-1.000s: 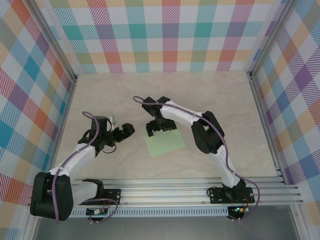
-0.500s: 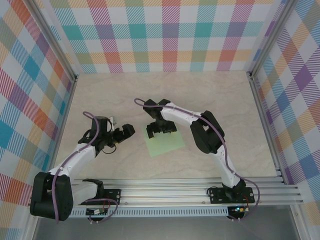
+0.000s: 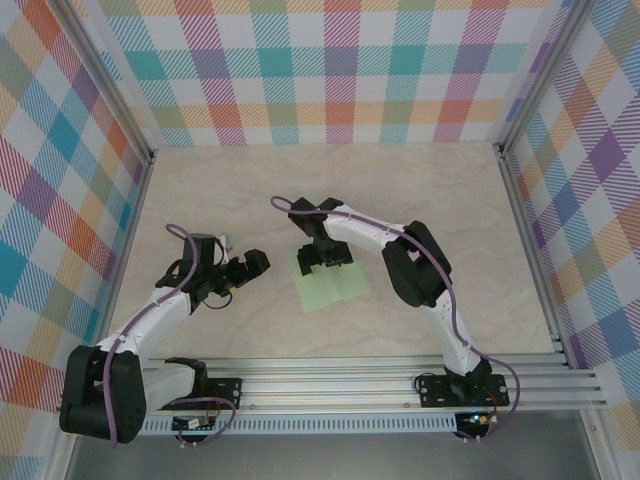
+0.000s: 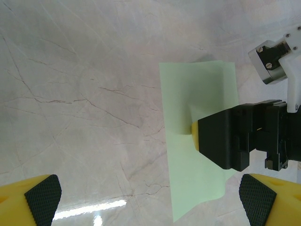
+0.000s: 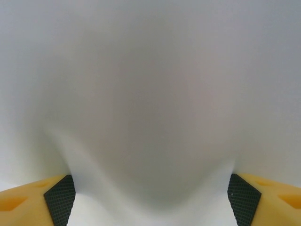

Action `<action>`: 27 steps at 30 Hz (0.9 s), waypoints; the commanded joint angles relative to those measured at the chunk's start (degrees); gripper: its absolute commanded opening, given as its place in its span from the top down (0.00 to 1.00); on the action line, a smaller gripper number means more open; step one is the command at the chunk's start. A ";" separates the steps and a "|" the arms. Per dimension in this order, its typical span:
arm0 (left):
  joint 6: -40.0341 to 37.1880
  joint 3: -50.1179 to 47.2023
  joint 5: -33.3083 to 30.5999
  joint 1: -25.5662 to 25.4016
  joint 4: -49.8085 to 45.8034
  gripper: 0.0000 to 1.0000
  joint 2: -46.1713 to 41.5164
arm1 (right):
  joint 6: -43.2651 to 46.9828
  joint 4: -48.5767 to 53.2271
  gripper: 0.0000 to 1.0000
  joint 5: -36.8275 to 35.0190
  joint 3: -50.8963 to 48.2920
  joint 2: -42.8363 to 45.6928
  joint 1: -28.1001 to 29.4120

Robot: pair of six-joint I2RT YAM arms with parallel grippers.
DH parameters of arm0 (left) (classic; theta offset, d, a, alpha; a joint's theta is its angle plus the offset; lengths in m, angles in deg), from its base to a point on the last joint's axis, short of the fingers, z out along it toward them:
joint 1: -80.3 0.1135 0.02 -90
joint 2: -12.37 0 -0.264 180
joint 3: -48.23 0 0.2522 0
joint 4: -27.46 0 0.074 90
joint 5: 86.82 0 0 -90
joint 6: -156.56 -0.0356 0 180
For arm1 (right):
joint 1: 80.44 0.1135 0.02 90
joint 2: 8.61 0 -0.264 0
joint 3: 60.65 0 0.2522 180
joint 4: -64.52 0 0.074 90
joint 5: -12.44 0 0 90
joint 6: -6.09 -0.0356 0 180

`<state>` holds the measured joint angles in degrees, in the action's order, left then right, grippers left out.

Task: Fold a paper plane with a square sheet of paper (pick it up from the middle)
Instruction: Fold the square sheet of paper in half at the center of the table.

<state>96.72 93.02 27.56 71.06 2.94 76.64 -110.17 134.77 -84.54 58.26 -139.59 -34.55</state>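
Note:
The square sheet of paper (image 3: 335,288) lies pale mint-green on the marble table, just right of centre. My right gripper (image 3: 325,258) points down onto its far half, fingers touching the sheet. In the right wrist view the paper (image 5: 150,94) humps up between the two wide-apart pads (image 5: 59,195), so this gripper (image 5: 150,195) is open. My left gripper (image 3: 255,262) hovers open to the left of the sheet, clear of it. In the left wrist view the paper (image 4: 197,94) shows a ridge where the right gripper's yellow fingertip (image 4: 194,134) presses; the left gripper (image 4: 150,197) holds nothing.
Checked walls close in the table (image 3: 450,200) at the back and both sides. An aluminium rail (image 3: 350,385) carrying the arm bases runs along the near edge. Bare marble stretches behind and to the right of the sheet.
My right gripper has pressed down onto the sheet and shifted slightly right, with the paper bulging between its fingers. The left arm has not moved.

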 commanded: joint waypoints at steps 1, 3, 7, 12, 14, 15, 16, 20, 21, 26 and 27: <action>-1.07 2.11 -0.49 -0.61 -1.80 0.00 -1.17 | -0.13 3.48 0.18 2.70 -1.31 -3.88 0.68; -0.97 2.23 -0.51 -0.61 -1.88 0.00 -1.16 | -0.02 3.88 0.26 1.96 -0.63 -2.41 0.67; -0.99 2.50 -0.73 -0.61 -2.16 0.00 -1.22 | 0.08 4.46 0.41 -0.04 -0.57 0.22 0.60; -0.97 2.88 -0.87 -0.62 -2.40 0.00 -0.91 | -0.24 4.14 0.53 0.20 -1.49 2.95 0.52; -1.02 2.98 -0.91 -0.62 -2.58 0.00 -0.97 | -0.38 3.62 0.54 0.54 -2.19 4.52 0.52; -1.09 2.99 -0.91 -0.61 -2.70 0.00 -1.02 | -0.57 2.93 0.55 0.88 -2.84 5.66 0.52; -1.06 3.07 -0.88 -0.64 -2.89 0.00 -1.04 | -0.72 2.31 0.56 1.39 -3.56 6.96 0.52; -0.97 2.99 -0.92 -0.61 -3.02 0.00 -1.35 | -0.89 -1.60 0.58 5.87 -6.87 12.46 -0.40; -0.77 3.11 -0.82 -0.66 -2.98 0.00 -1.34 | -0.80 -2.86 0.58 7.87 -7.98 13.73 -0.72; 0.53 3.21 -0.01 -0.91 -1.82 0.00 -1.40 | -1.89 -12.01 0.61 19.75 -14.78 19.55 -3.80; 0.72 3.29 0.05 -0.96 -1.67 0.00 -1.42 | -2.36 -13.55 0.61 21.55 -15.91 20.31 -4.56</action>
<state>96.85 94.24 27.12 71.04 1.38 76.27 -110.80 127.40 -71.62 45.21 -121.16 -37.20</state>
